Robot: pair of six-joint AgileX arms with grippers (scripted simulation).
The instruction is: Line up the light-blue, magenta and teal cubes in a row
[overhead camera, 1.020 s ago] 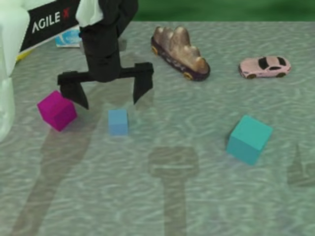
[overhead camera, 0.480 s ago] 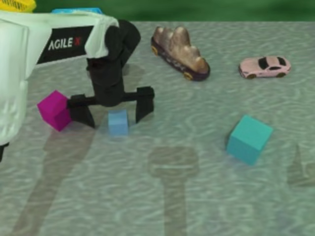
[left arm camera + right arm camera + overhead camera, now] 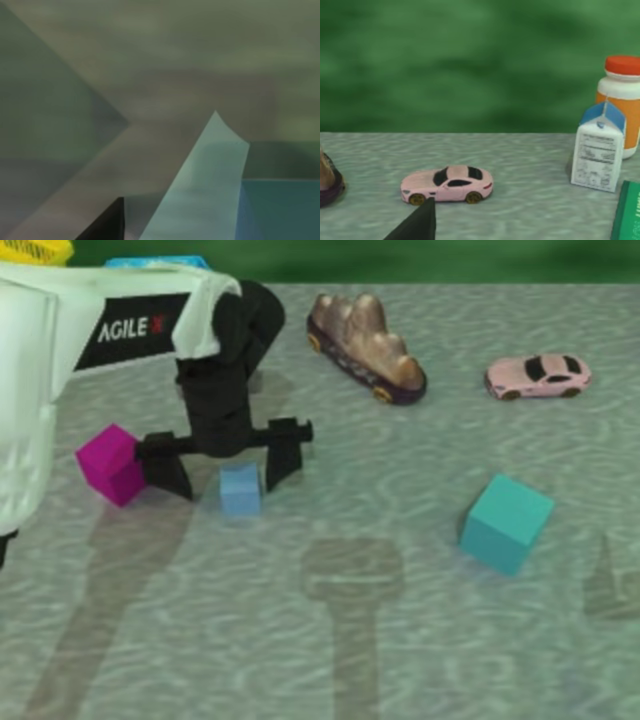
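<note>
Fingers of the left gripper [image 3: 226,461] stand spread wide either side of the light-blue cube [image 3: 240,489], not gripping it. Magenta cube [image 3: 109,464] sits just beside the left finger. Teal cube [image 3: 505,523] lies well apart to the right. Farther back are a brown toy vehicle and a pink toy car [image 3: 538,376].

Cubes: three, namely one light-blue cube [image 3: 240,489], one magenta cube [image 3: 108,464], one teal cube [image 3: 505,523]. Toy vehicles: one pink car [image 3: 538,375], one brown vehicle. Cartons: one milk carton [image 3: 599,148]. Bottles: one orange-capped bottle [image 3: 622,95].
</note>
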